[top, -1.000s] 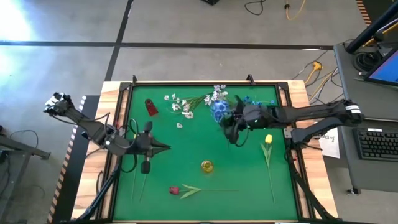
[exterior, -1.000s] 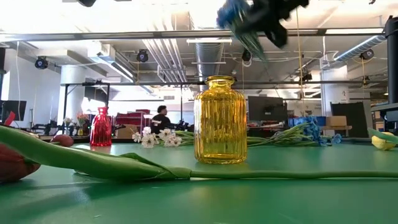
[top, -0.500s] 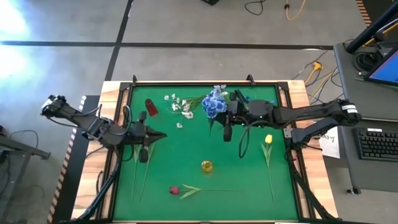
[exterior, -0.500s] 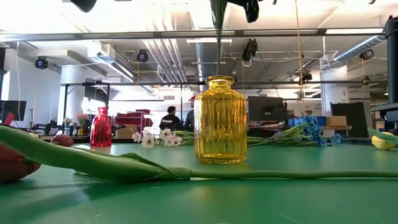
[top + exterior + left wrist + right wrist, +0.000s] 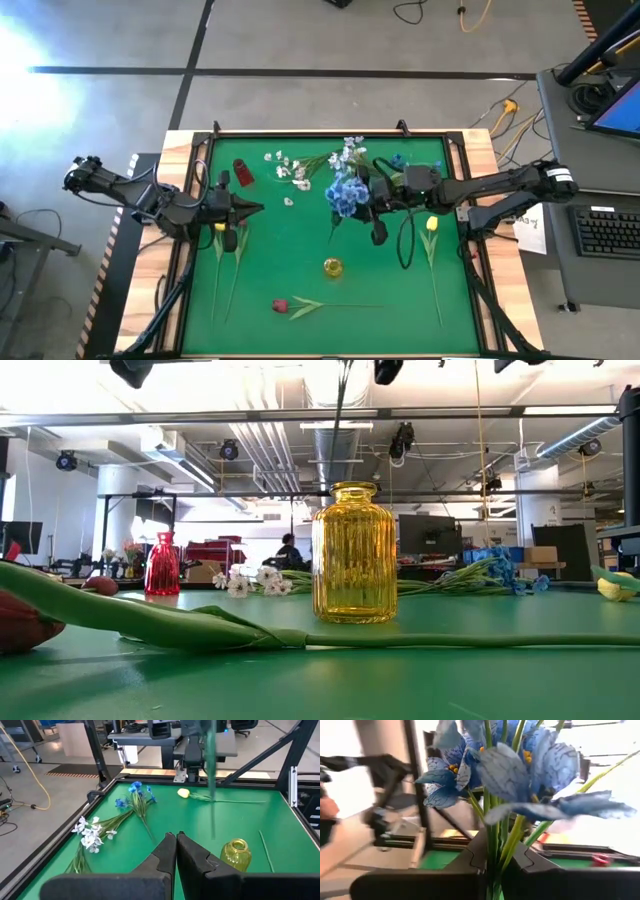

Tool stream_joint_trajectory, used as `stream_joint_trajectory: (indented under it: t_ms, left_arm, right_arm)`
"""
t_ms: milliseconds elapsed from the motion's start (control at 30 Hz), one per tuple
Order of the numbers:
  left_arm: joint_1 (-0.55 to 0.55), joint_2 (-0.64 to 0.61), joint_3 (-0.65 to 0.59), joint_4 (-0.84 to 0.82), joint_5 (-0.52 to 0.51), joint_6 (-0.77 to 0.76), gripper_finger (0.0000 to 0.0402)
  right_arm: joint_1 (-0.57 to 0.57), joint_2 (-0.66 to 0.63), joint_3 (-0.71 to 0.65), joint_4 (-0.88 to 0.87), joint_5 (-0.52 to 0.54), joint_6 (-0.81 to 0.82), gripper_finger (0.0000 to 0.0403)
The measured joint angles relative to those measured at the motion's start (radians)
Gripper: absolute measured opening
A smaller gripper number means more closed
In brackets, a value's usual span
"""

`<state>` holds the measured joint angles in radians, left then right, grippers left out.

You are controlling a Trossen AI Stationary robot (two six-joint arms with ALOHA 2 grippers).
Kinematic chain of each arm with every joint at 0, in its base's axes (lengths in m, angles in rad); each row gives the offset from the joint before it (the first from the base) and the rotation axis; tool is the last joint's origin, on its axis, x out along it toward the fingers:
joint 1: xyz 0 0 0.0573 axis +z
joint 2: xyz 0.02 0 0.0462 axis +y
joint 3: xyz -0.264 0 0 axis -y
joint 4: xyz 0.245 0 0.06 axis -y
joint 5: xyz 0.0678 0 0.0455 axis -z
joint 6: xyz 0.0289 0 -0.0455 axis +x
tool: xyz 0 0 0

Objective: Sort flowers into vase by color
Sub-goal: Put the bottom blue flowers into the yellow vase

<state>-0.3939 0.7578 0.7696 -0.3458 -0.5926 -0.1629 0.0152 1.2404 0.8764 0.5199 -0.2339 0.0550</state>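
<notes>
no text, label or number can be read anywhere

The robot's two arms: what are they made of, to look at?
Both are slim and dark, built of jointed links. The left arm ends in two black angular fingers; the right arm carries a pale band near its base, and black cables loop beneath its gripper.

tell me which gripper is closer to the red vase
Left. The left gripper sits shut just in front of the red vase, on its side of the table; the right gripper, holding the blue flowers, is farther off.
</notes>
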Motion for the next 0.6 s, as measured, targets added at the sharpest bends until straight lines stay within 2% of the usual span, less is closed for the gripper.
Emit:
stream_joint_trajectory:
  t_ms: [233,600]
  left_arm:
    - [0.003,0.021,0.000,-0.001,-0.028,-0.006,0.0000]
    - [0.003,0.048,0.000,0.002,-0.029,-0.013,0.0000]
  right_arm:
    - [0.003,-0.002,-0.025,0.044,-0.103,0.072,0.0018]
    - [0.062,0.003,-0.035,0.039,-0.113,0.034,0.0018]
